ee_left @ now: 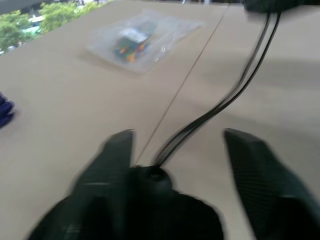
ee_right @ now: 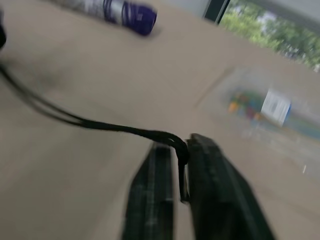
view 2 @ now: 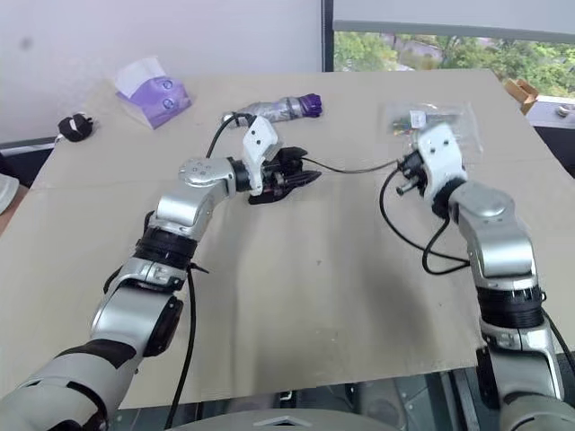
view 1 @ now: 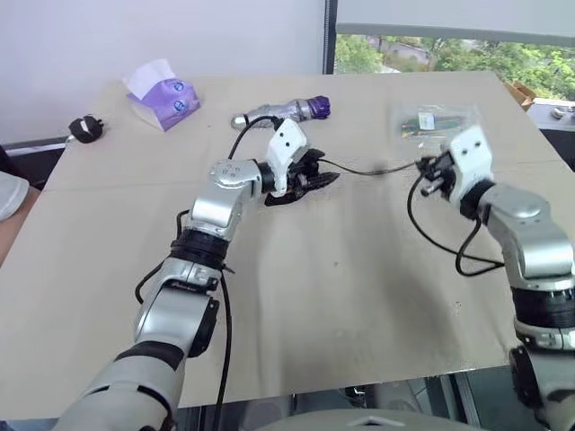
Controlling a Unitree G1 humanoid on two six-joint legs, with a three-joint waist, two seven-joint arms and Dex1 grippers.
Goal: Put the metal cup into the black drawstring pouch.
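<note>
Black cord (ee_right: 100, 125) pinched by right end effector (ee_right: 181, 170) (left (ee_left: 177, 150) spread)

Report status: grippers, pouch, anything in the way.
Left gripper open, fingers either side of the black drawstring pouch. Right gripper pinching the pouch's cord, hanging slack. Umbrella lies just beyond.

The soft black fabric drawstring pouch (view 1: 301, 184) is largely hidden behind the left hand (view 1: 310, 175), so what it contains cannot be told. The right hand (ee_right: 181, 165) and the thin black cord (ee_right: 100, 125) caught between its fingers are smeared by blur in the right wrist view. Near the bench's far right corner, the clear plastic packet (view 1: 436, 119) holds contents too small to make out.
</note>
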